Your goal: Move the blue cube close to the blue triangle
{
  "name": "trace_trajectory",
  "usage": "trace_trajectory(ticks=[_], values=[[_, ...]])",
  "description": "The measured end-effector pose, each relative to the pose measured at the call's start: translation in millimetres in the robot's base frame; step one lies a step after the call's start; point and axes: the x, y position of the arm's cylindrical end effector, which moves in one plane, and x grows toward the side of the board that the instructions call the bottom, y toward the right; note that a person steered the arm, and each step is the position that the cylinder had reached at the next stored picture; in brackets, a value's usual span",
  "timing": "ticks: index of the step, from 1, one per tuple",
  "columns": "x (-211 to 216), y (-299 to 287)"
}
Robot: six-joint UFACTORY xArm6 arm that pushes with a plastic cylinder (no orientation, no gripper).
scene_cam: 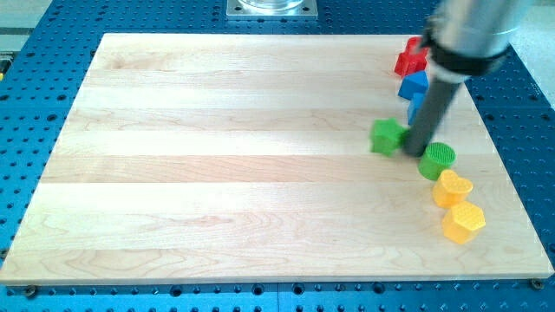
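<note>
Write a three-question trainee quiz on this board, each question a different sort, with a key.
1. True or false: my tip sits between the green star and the green cylinder.
2. Which block lies nearest the view's bottom? A red block B yellow hexagon C green star
3. Fill in: the red block lies toward the view's ___ from the blue block.

Key: 1 true. 2 B, the yellow hexagon. 3 top.
</note>
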Motion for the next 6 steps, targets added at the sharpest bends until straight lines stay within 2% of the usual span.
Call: trace_trajectory(ticks=[1, 5, 6], values=[[41.2, -51.7], [-4.8, 29.9], [-18.2, 67.2]])
